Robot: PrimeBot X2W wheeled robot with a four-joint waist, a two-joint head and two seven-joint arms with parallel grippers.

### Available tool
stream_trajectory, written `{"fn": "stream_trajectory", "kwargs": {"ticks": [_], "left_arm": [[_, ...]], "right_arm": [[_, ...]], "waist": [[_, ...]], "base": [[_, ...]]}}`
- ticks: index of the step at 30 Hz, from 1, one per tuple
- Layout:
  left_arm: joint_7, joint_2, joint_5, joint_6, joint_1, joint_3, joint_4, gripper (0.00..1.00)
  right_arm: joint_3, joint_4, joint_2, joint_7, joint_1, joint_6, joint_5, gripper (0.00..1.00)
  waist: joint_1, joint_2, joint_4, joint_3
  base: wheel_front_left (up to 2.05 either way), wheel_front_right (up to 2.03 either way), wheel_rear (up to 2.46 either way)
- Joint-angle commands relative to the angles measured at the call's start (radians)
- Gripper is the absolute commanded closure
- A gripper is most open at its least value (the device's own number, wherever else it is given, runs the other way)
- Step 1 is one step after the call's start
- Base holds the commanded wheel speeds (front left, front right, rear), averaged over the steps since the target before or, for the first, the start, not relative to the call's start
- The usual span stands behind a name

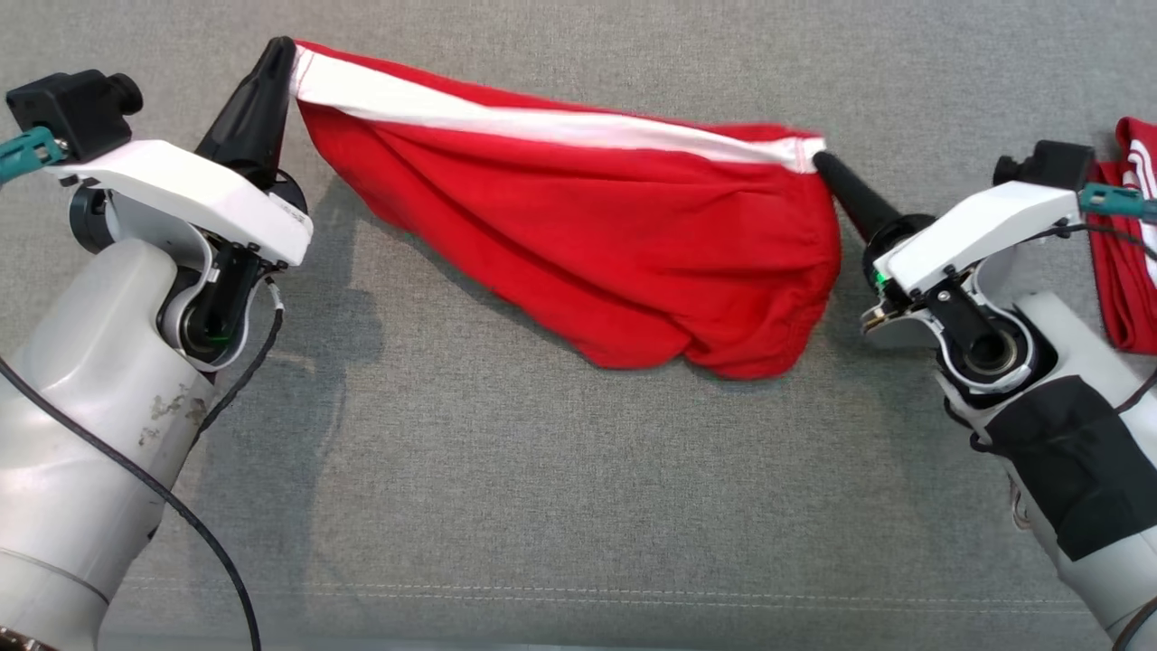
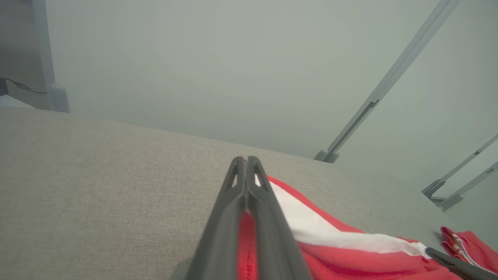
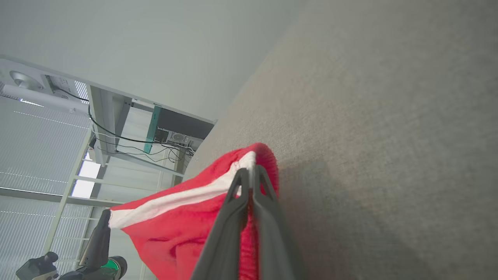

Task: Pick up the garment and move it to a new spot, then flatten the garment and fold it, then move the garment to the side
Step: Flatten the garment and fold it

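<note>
We have the red shorts point(image 1: 587, 235) up off the grey fabric worktop point(image 1: 542, 488), strung by their white side stripe between our arms. The left pincer point(image 1: 284, 50) is clenched on one end of the stripe and the right pincer point(image 1: 821, 161) on the other, with the rest sagging in folds below. We judge the pick-up done and the carry to a new spot in hand, so flattening, folding and moving aside are all left; another red-and-white garment point(image 1: 1128, 253) lies at the far right, beyond our right arm.
</note>
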Motion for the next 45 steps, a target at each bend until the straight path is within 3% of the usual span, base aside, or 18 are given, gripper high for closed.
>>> {"fn": "stream_trajectory", "kwargs": {"ticks": [1, 12, 16, 20, 27, 31, 40, 45], "left_arm": [[-0.01, 0.06, -0.001, -0.007, -0.028, 0.042, -0.016, 1.0], [-0.006, 0.107, 0.0, -0.007, -0.262, 0.105, -0.038, 1.0], [-0.009, 0.099, -0.014, -0.007, -0.258, 0.145, -0.075, 1.0], [0.046, 0.112, -0.069, -0.007, -0.115, 0.097, -0.081, 1.0], [0.237, 0.168, -0.234, -0.007, 0.206, 0.02, -0.112, 1.0], [0.33, 0.206, -0.291, -0.007, 0.351, -0.027, -0.158, 1.0], [0.469, 0.328, -0.355, -0.007, 0.523, -0.083, -0.309, 1.0], [0.559, 0.416, -0.382, -0.005, 0.564, -0.101, -0.422, 1.0]], "right_arm": [[-0.008, -0.033, -0.003, -0.021, 0.001, 0.005, -0.009, 1.0], [-0.079, -0.05, -0.033, -0.104, -0.29, 0.005, -0.067, 1.0], [-0.092, -0.077, -0.039, -0.097, -0.326, 0.005, -0.05, 1.0], [-0.039, -0.112, -0.066, 0.019, -0.218, 0.005, -0.015, 1.0], [0.074, -0.222, -0.181, 0.26, 0.071, 0.005, 0.057, 1.0], [0.121, -0.296, -0.229, 0.337, 0.203, 0.005, 0.08, 1.0], [0.203, -0.427, -0.305, 0.447, 0.368, 0.005, 0.094, 1.0], [0.24, -0.492, -0.396, 0.531, 0.406, 0.005, 0.1, 1.0]], "waist": [[-0.0001, 0.0, -0.002, -0.005], [-0.0001, 0.0, -0.005, -0.053], [-0.0001, 0.0, -0.004, -0.09], [-0.0001, 0.0, -0.007, -0.137], [-0.0001, 0.0, -0.015, -0.22], [-0.0001, 0.0, -0.022, -0.271], [-0.0001, 0.0, -0.036, -0.355], [-0.0001, 0.0, -0.038, -0.338]], "base": [[0.0, 0.0, 0.0], [0.0, 0.0, 0.0], [0.0, 0.0, 0.0], [0.0, 0.0, 0.0], [0.0, 0.0, 0.0], [0.0, 0.0, 0.0], [0.0, 0.0, 0.0], [0.0, 0.0, 0.0]]}}
